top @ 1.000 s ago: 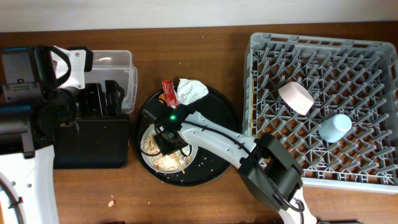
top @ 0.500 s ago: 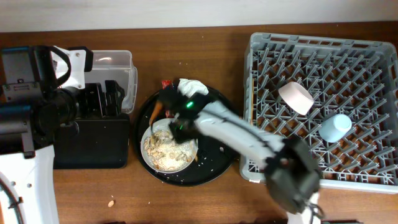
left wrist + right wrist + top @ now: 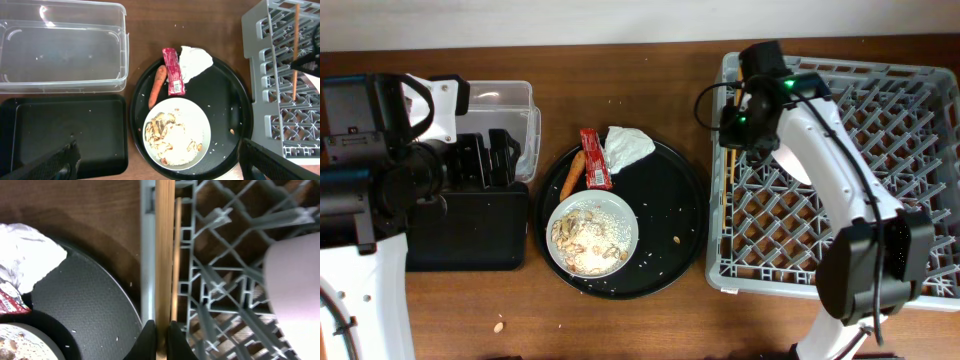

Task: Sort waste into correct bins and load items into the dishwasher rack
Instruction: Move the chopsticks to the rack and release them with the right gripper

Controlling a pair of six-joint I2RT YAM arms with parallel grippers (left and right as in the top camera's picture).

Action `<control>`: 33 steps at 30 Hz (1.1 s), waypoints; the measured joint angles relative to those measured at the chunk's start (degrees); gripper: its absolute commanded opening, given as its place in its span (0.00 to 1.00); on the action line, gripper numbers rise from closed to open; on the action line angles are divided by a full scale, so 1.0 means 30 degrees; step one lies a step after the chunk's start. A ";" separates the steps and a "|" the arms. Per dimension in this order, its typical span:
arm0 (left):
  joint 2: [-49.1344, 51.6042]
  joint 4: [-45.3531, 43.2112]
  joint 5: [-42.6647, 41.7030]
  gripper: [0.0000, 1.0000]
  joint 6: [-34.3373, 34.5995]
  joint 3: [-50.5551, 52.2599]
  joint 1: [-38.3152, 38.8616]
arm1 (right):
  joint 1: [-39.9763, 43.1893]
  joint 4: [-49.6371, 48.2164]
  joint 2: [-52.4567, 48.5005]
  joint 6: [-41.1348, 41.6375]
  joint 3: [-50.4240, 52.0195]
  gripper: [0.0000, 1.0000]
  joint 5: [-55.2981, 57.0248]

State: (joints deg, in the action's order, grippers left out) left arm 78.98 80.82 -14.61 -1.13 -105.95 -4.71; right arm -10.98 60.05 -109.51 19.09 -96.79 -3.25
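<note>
– Loaded yet?
– Partly. Grips one chopstick in closed right end effector [image 3: 160,332], over rack [image 3: 920,80] edge.
– Remaining?
– Napkin [image 3: 628,145], wrapper [image 3: 594,160], dish [image 3: 632,228] of scraps [image 3: 582,242] on tray [image 3: 670,200]. Holds left end effector [image 3: 490,160] open, empty.

The clear tub [image 3: 60,45] is sitting on the desk [image 3: 200,20] at upper left, with the black rectangular tray [image 3: 65,130] lying just below it. The round black tray [image 3: 227,95] is carrying the white dish [image 3: 202,127] of rice scraps [image 3: 165,132], the orange food piece [image 3: 156,87], the red wrapper [image 3: 172,71] and the napkin [image 3: 195,61]. The chopsticks [image 3: 295,45] are lying over the rack [image 3: 265,75] at right. The left gripper [image 3: 159,150] is showing its fingers [image 3: 52,165] spread wide.
</note>
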 measured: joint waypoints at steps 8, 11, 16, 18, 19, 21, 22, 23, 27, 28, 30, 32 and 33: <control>0.0000 -0.0007 0.0000 0.99 0.0000 0.0000 0.0000 | -0.0160 0.0291 -0.0248 -0.0073 0.0044 0.43 0.0495; 0.0000 0.0000 -0.0007 0.99 0.0000 -0.0007 0.0000 | -0.0627 0.0648 0.1916 -0.0758 0.0138 0.51 -0.0204; 0.0000 0.0015 -0.0015 0.99 0.0000 -0.0007 0.0000 | -0.4561 0.0962 1.0265 -0.2353 0.0138 0.98 0.0058; 0.0000 -0.0007 0.0000 0.99 0.0000 0.0000 0.0000 | -0.5464 0.1173 1.3704 -0.2739 0.0015 0.98 0.0466; 0.0000 -0.0007 0.0000 1.00 0.0000 0.0000 0.0000 | -0.5559 0.1632 1.4593 -0.2841 -0.0051 0.98 0.0627; 0.0000 -0.0007 0.0000 0.99 0.0000 0.0000 0.0000 | -0.5588 0.2586 1.5832 -0.2900 -0.0051 0.98 0.0816; 0.0000 0.0000 -0.0007 0.99 0.0000 0.0000 0.0000 | -0.5595 0.2871 1.6415 -0.2929 -0.0044 0.98 0.0991; 0.0000 0.0007 -0.0007 0.99 0.0000 0.0000 0.0000 | -0.5610 0.3082 1.6925 -0.2943 -0.0044 0.98 0.1341; 0.0000 -0.0022 -0.0007 0.99 0.0000 0.0000 0.0000 | -0.5625 0.4641 1.9278 -0.1982 -0.0022 0.98 0.5391; 0.0000 -0.0007 0.0000 0.99 0.0000 0.0000 0.0000 | -0.5625 0.4699 1.9737 -0.1741 -0.0015 0.98 0.6564; 0.0000 -0.0007 0.0000 0.99 0.0000 0.0000 0.0000 | -0.5450 0.4167 2.0116 -0.1712 0.0590 0.98 0.7817; 0.0000 0.0000 -0.0007 0.99 0.0000 -0.0007 0.0000 | -0.4051 0.2229 2.0626 -0.1836 0.2776 0.98 0.8357; 0.0000 -0.0015 0.0000 1.00 0.0000 0.0000 0.0000 | -0.2783 0.0692 2.0997 -0.1858 0.4765 0.98 0.8262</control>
State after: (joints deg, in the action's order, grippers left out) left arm 78.98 80.77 -14.61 -1.13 -105.95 -4.71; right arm -19.33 62.13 -46.52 13.52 -82.50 21.54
